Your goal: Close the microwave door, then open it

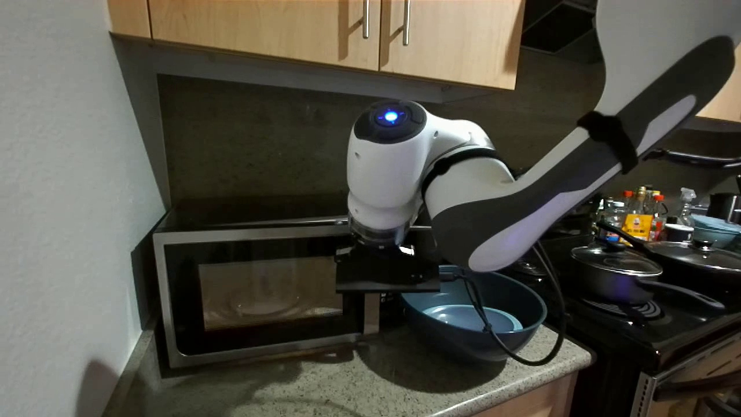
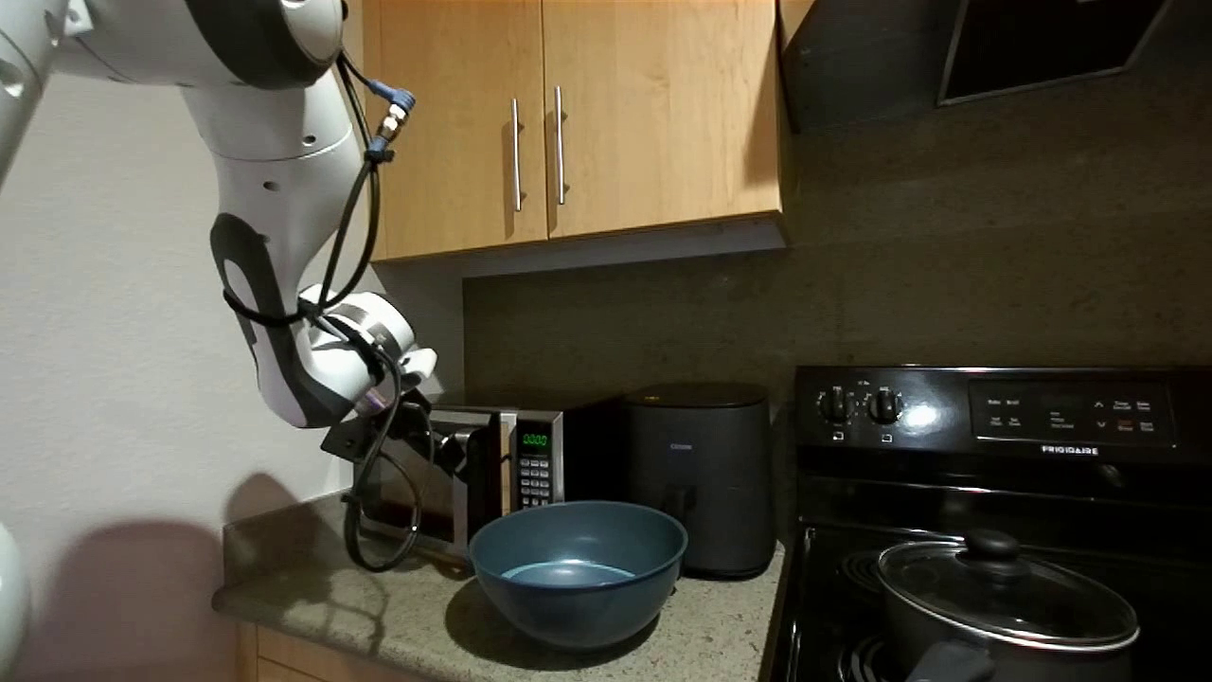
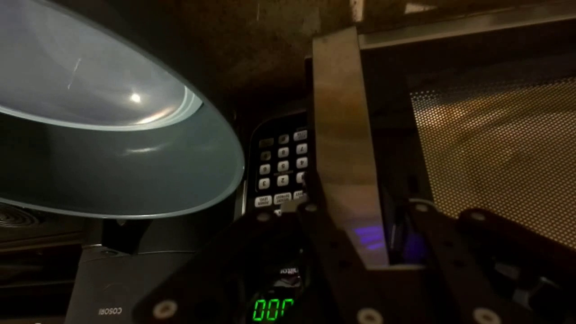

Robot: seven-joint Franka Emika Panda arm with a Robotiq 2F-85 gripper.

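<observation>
The microwave (image 1: 249,215) stands on the counter against the side wall. Its black-framed door (image 1: 269,292) covers the front and looks shut or nearly shut; I cannot tell whether a small gap remains. The door also shows in an exterior view (image 2: 436,504), partly behind my arm and cable. The silver handle strip (image 3: 344,130) runs along the door's edge beside the button panel (image 3: 282,166). My gripper (image 3: 363,206) is partly closed, one finger on each side of the strip. Contact with it cannot be told. The gripper also shows dark before the door's handle side (image 1: 388,272).
A large blue bowl (image 2: 578,606) stands on the counter before the button panel, close to my gripper. A black air fryer (image 2: 701,474) stands beside the microwave. The stove holds a lidded pot (image 2: 1004,606). Wooden cabinets (image 1: 260,29) hang above, and my cable loops near the bowl.
</observation>
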